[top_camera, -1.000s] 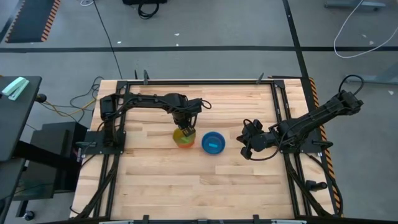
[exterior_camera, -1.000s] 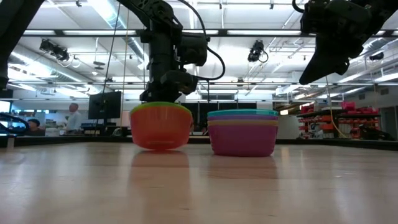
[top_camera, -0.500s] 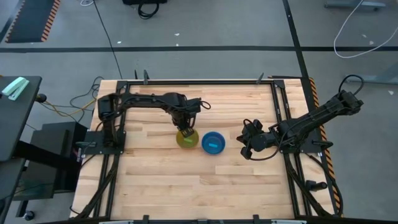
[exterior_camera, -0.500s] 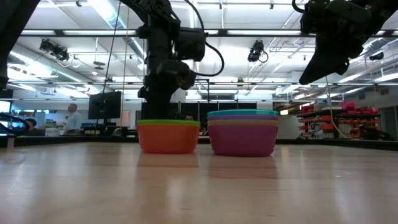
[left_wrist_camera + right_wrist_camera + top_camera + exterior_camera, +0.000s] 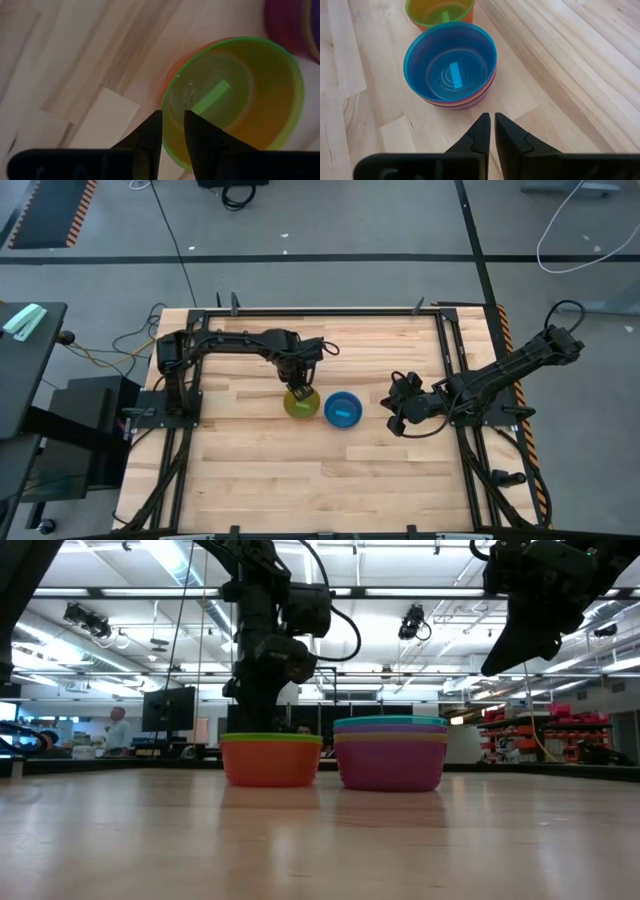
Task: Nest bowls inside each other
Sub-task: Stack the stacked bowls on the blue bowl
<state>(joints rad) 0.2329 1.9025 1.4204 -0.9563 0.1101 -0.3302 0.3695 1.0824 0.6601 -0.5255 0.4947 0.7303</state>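
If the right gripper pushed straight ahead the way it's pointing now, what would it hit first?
Probably the blue-topped bowl stack, which sits directly ahead of the right gripper. Bare table lies between them. The gripper hangs above the table, so depth is uncertain. The green-rimmed stack is behind it.

The table (image 5: 300, 470) is pale wooden planking, butcher-block in pattern with visible grain, smooth and softly sheened enough in the low view to carry faint reflections of the bowls; its frame (image 5: 330, 311) looks like dark matt metal. The green bowl (image 5: 235, 100) is thin translucent plastic, glossy, nested in an orange one (image 5: 270, 762) of the same smooth plastic; at its 3 o'clock in the high view the blue bowl (image 5: 451, 70) tops a stack, shiny, with fine concentric moulding rings on its floor.
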